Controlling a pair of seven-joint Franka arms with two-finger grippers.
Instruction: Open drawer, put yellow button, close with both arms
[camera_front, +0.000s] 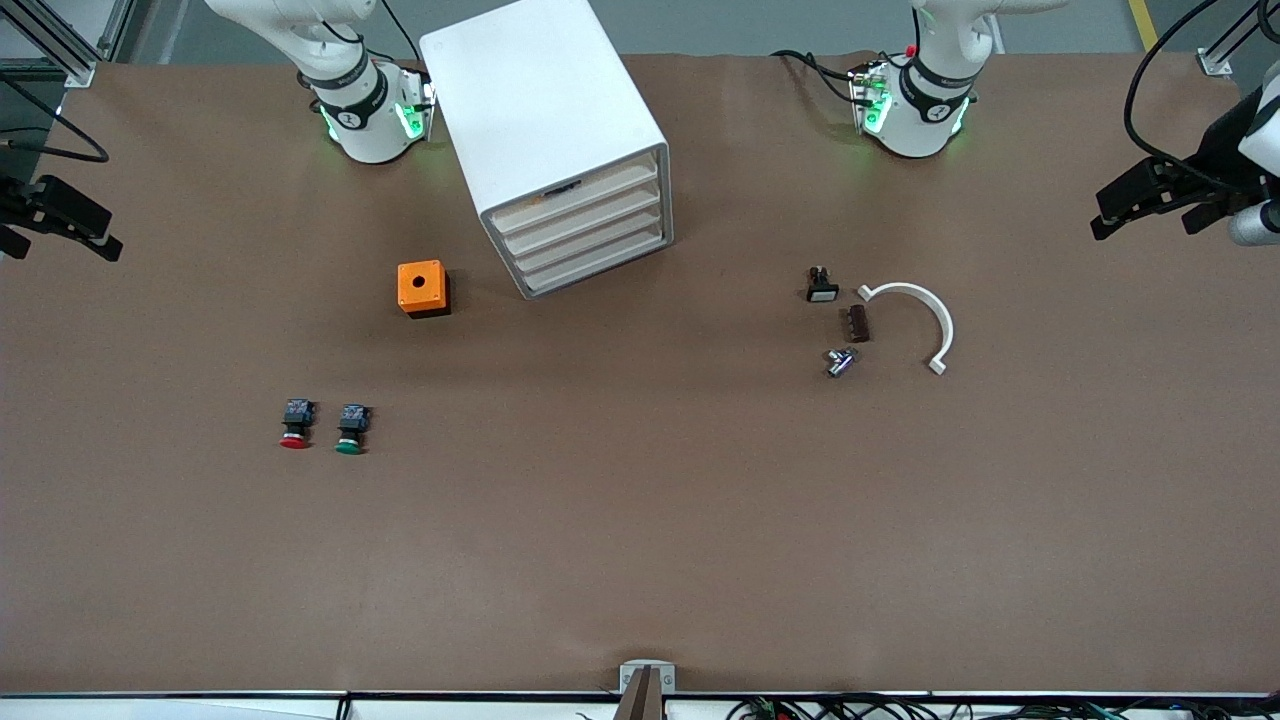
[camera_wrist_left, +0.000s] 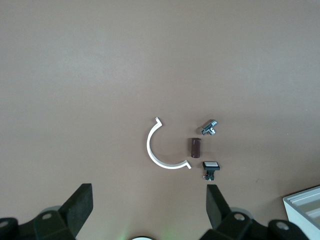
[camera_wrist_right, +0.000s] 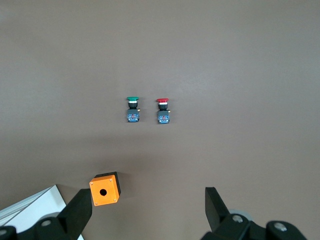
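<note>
The white cabinet (camera_front: 540, 100) stands near the robots' bases, its four cream fronts turned toward the front camera. The drawer (camera_front: 575, 193), the uppermost one, sits flush and shut like the three below it. The yellow button is out of view. My left gripper (camera_front: 1150, 215) hangs open and empty high over the left arm's end of the table; its wrist view shows the white arc, brown block, metal part and small black switch below it (camera_wrist_left: 149, 195). My right gripper (camera_front: 62, 232) hangs open and empty high over the right arm's end; its wrist view shows it (camera_wrist_right: 148, 196) beside an orange box.
An orange box (camera_front: 422, 288) with a hole stands beside the cabinet. A red-capped button (camera_front: 295, 424) and a green-capped button (camera_front: 351, 429) lie nearer the front camera. Toward the left arm's end lie a white arc (camera_front: 915, 320), a brown block (camera_front: 858, 323), a metal part (camera_front: 840, 361) and a small black switch (camera_front: 822, 285).
</note>
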